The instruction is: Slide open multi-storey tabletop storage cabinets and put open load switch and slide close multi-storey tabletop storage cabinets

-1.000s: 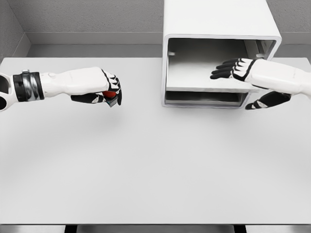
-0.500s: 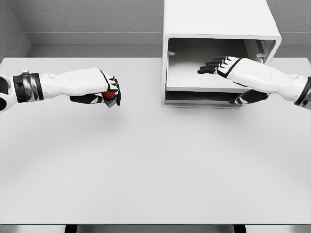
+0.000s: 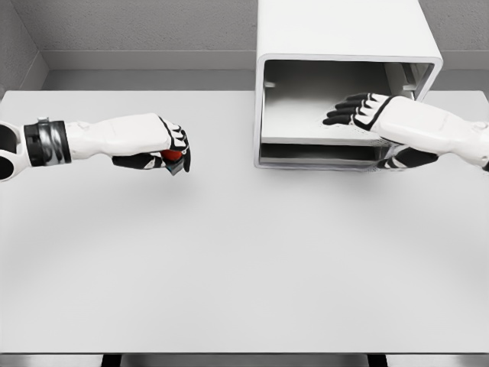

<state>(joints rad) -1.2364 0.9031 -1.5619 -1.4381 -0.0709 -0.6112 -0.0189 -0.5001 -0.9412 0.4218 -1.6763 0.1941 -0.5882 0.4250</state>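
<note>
— What did you see nearest you?

— Bare white tabletop, all along its near edge and through the middle. Nothing lay on it there.

— And the arms?

— The left arm came in from the left edge of the tabletop, stretched out level above it. The left hand was closed, its fingers curled around a small red object, the load switch. Only a bit of red and a grey corner showed between the dark fingers, so I couldn't make out its shape. It hung over the left half of the tabletop, about level with the cabinet's front, well apart from it.

— Where was the cabinet?

— The white storage cabinet stood at the far edge of the tabletop, right of centre. Its upper compartment was open at the front, with nothing in it that I could see. A lower one beneath showed only its front strip.

— And the other hand?

— The right hand reached in from the right edge, fingers flat and extended over the open compartment's floor, thumb below the compartment's front lip. It looked open, holding nothing.

— Behind all that?

— A grey wall.
</note>
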